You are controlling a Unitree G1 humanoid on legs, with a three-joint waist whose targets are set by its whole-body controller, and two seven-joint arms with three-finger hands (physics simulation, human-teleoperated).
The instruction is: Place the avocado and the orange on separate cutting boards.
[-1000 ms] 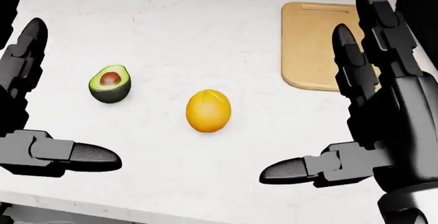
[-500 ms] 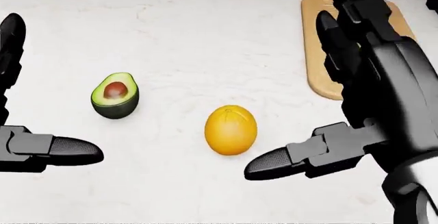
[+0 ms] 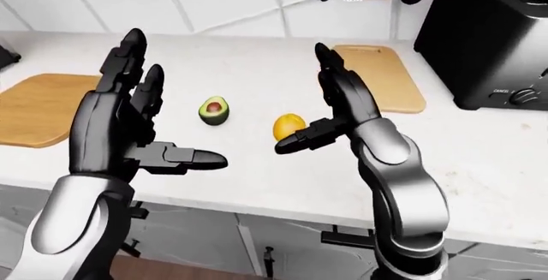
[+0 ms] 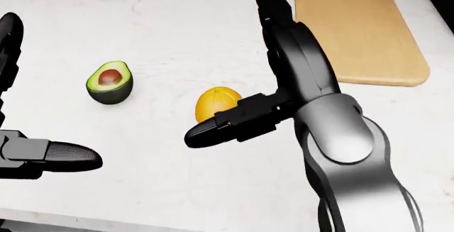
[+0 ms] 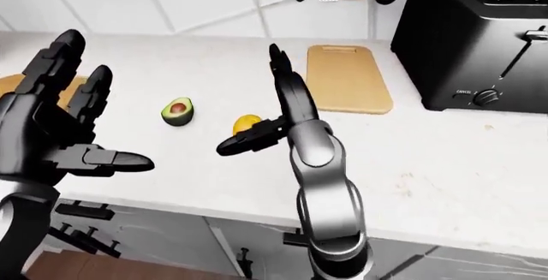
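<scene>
- The orange (image 4: 216,101) sits on the white counter (image 4: 163,24), its long axis roughly upright in the head view.
- The halved avocado (image 4: 109,82) lies well left of it, cut face up, narrow end toward the view's top.
- The right hand (image 4: 266,91), fingers spread, hovers just beside the orange, thumb crossing its lower edge.
- The left hand (image 3: 128,122) hangs spread, holding nothing.
- One cutting board (image 4: 358,32) lies top right; another cutting board (image 3: 38,108) lies far left in the left-eye view.

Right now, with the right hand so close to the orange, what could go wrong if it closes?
1. The orange is round and loose on the counter. The open right hand stands beside it, not around it, so closing fingers may push it rolling toward the avocado.
2. The thumb hides part of the orange in the head view, so contact is hard to judge.
3. The left hand hovers open near the counter's edge, close to the avocado.
</scene>
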